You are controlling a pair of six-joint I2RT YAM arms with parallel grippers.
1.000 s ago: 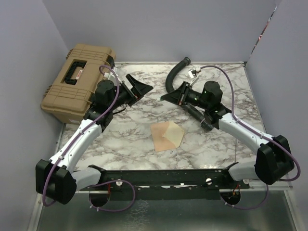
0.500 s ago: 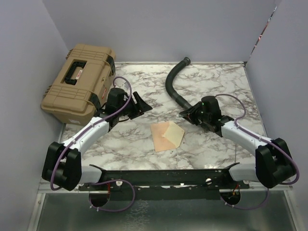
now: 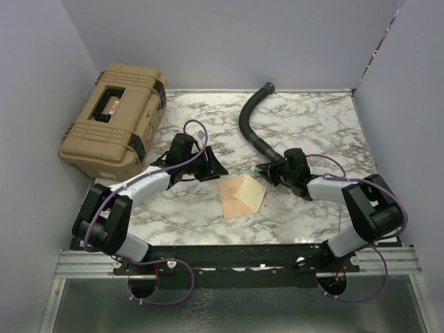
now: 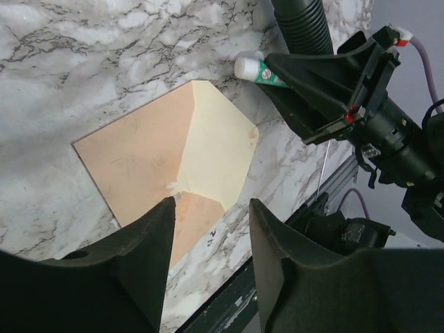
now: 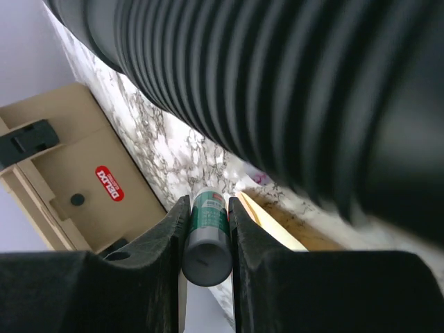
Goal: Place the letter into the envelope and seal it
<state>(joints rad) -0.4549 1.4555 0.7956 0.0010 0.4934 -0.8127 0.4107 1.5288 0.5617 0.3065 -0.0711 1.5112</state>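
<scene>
The envelope (image 3: 232, 198) lies flat at the table's centre, its pointed flap (image 4: 215, 149) open and showing cream-yellow. The letter does not show as a separate sheet. My left gripper (image 4: 211, 202) hovers low over the envelope's left edge, its jaws apart with nothing between them; from above, my left gripper (image 3: 219, 170) sits just up-left of the envelope. My right gripper (image 5: 207, 205) is shut on a green-and-white glue stick (image 5: 206, 239). Seen from the left wrist, the glue stick (image 4: 258, 71) has its white end just beyond the flap's far edge.
A black corrugated hose (image 3: 251, 121) curves from the back centre down to the right gripper and fills the right wrist view. A tan hard case (image 3: 114, 118) stands at the back left. The black base rail (image 3: 236, 257) runs along the near edge.
Both arms have come down and inward to the envelope. The left jaws have narrowed. The right gripper has carried the glue stick from the back to the flap's far edge.
</scene>
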